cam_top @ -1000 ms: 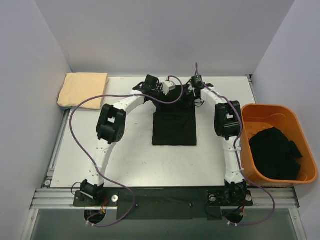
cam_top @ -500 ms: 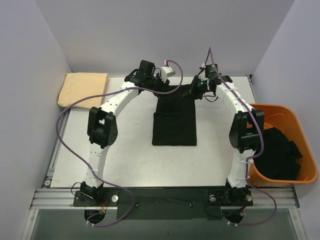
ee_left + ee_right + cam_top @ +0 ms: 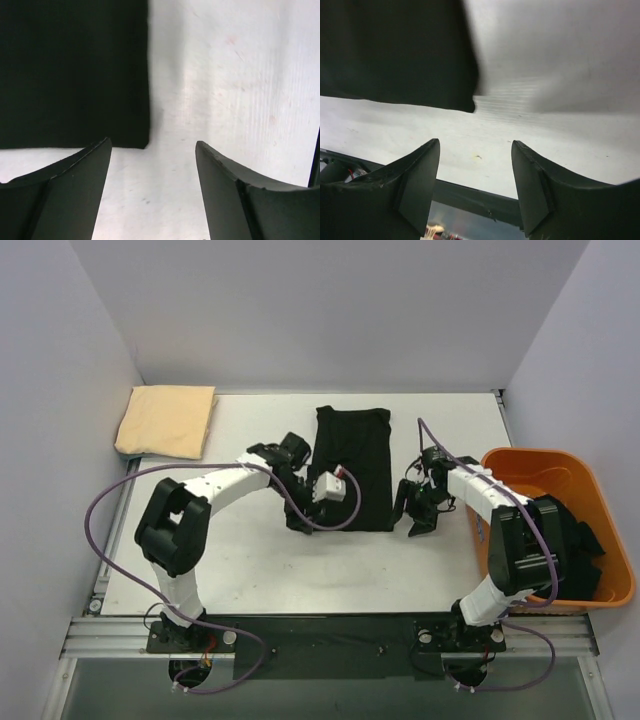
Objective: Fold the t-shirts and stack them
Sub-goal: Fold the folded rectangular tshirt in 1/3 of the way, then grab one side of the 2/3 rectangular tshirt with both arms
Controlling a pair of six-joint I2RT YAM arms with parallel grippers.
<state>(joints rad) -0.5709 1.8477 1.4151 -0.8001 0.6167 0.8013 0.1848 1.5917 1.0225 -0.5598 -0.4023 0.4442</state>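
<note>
My left pincer: wide, empty, near the black tee, 7 o'clock corner.
My right pincer: wide, empty, 5 o'clock corner.

- I see the flat t-shirt as plain black, with no print showing.
- The folded t-shirt is a plain pale yellow-tan.
- The bin is bright orange, and the clothes in it are black.
- The table reads off-white on my screen.
- The left arm and right arm are white with black joints, and their cables are purple.
- In my wrist views the left gripper and right gripper look dark grey.
</note>
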